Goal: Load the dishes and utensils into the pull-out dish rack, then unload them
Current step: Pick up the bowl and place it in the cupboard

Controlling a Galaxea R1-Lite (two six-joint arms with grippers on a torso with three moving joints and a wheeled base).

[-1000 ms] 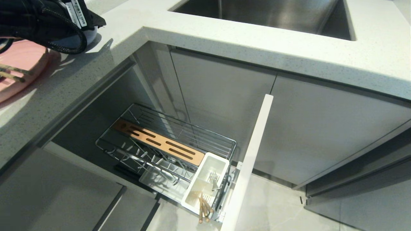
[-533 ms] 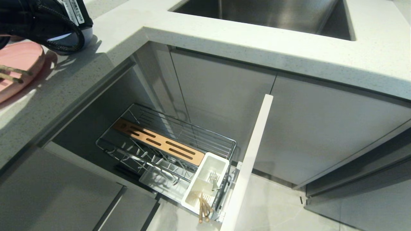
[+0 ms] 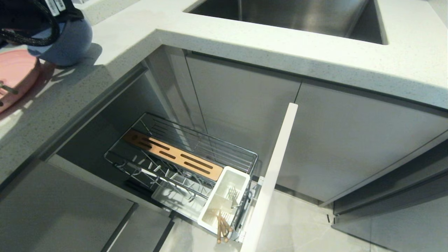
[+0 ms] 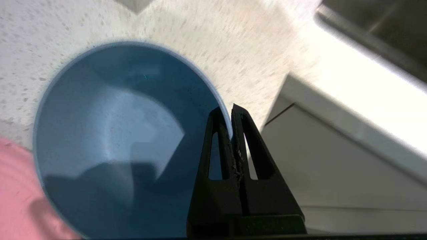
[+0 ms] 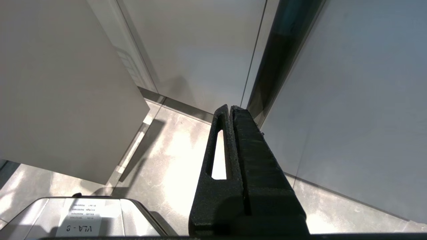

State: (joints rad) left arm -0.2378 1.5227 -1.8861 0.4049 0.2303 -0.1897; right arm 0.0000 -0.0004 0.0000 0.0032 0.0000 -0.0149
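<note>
My left gripper [image 4: 228, 111] is shut on the rim of the pale blue bowl [image 4: 116, 133], one finger inside and one outside. In the head view the bowl [image 3: 68, 43] hangs tilted under the left arm [image 3: 28, 17] at the counter's far left, low over the surface. Beside it lies the pink plate [image 3: 15, 75], with stick ends [image 3: 7, 89] resting on it. Below, the pull-out dish rack [image 3: 182, 157] stands open. Its white cutlery cup [image 3: 225, 199] holds wooden chopsticks [image 3: 221, 225] and a fork [image 3: 232, 196]. My right gripper [image 5: 229, 108] is shut and empty.
The rack's tall white front panel [image 3: 276, 175] juts out toward me. A steel sink [image 3: 287, 15] is set in the speckled white counter [image 3: 245, 42]. Grey cabinet fronts [image 3: 350, 140] flank the opening. The right arm hangs parked over the pale floor [image 5: 160, 160].
The left gripper has closed on the bowl's rim and drawn left and up, so the bowl's outside now shows. The pink plate with its sticks has slid left.
</note>
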